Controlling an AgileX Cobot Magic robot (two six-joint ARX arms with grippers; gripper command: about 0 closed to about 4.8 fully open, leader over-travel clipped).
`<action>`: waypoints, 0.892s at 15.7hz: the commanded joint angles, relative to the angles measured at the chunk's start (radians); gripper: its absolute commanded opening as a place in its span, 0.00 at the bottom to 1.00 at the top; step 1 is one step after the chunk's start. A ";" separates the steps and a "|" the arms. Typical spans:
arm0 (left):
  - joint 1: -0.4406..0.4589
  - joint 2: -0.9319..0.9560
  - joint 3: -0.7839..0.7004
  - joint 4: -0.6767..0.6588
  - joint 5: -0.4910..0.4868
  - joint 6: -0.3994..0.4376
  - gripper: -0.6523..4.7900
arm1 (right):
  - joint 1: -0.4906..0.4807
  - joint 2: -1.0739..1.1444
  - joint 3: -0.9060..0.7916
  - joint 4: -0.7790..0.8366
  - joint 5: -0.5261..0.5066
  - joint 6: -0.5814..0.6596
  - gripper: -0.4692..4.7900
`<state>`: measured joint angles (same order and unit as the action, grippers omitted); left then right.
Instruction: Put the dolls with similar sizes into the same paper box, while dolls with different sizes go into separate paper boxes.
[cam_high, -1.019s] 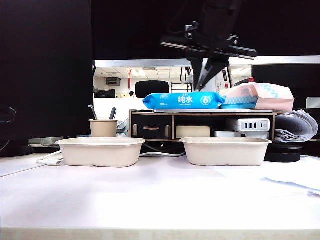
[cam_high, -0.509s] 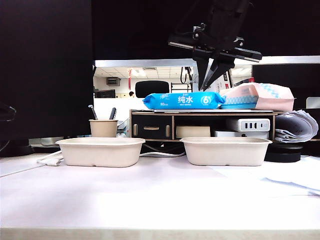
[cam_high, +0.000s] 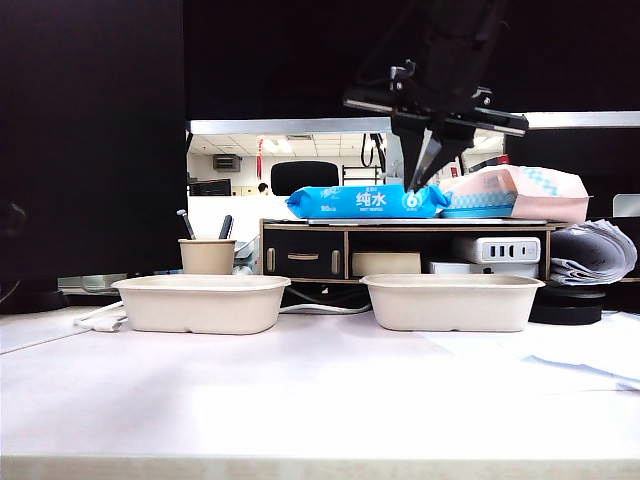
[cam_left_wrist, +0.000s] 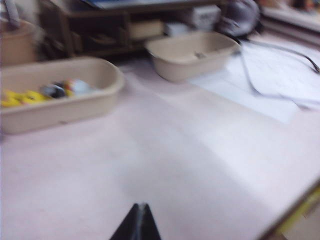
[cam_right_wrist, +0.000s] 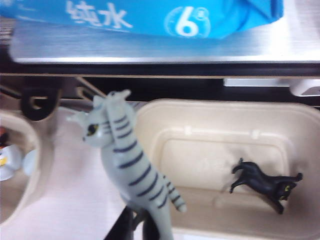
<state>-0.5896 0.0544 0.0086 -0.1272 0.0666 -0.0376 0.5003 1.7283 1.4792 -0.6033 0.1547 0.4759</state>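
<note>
My right gripper (cam_high: 420, 178) hangs high above the table, over the left end of the right paper box (cam_high: 452, 300). It is shut on a pale grey-green striped cat doll (cam_right_wrist: 122, 155), held by its rear end at the gripper (cam_right_wrist: 137, 226). A black animal doll (cam_right_wrist: 262, 184) lies inside the right paper box (cam_right_wrist: 165, 125). The left paper box (cam_left_wrist: 100, 75) holds a yellow doll (cam_left_wrist: 17, 96) and a light-blue, black and white doll (cam_left_wrist: 70, 88). My left gripper (cam_left_wrist: 141, 206) is shut and empty, low over the bare table in front of both boxes.
Behind the boxes stands a low shelf (cam_high: 400, 250) with a blue wipes pack (cam_high: 365, 200) and a pink pack (cam_high: 520, 190) on top. A beige pen cup (cam_high: 207, 256) sits behind the left paper box (cam_high: 200, 303). Papers (cam_high: 590, 355) and a cable (cam_left_wrist: 250, 75) lie to the right.
The right gripper has carried the striped cat doll to the right in the exterior view and slightly lower, still over the left end of the right box. The jaws stayed shut.
</note>
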 joint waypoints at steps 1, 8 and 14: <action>0.037 -0.020 0.001 0.010 0.001 0.003 0.11 | 0.002 0.007 0.004 0.010 0.000 -0.017 0.09; 0.040 -0.051 0.001 0.009 0.000 0.003 0.11 | 0.002 0.013 0.004 0.049 0.000 -0.017 0.38; 0.040 -0.051 0.001 0.008 0.000 0.003 0.11 | 0.003 0.011 0.004 0.050 -0.071 -0.031 0.08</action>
<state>-0.5488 0.0032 0.0086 -0.1276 0.0647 -0.0376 0.5003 1.7454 1.4788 -0.5663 0.1020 0.4496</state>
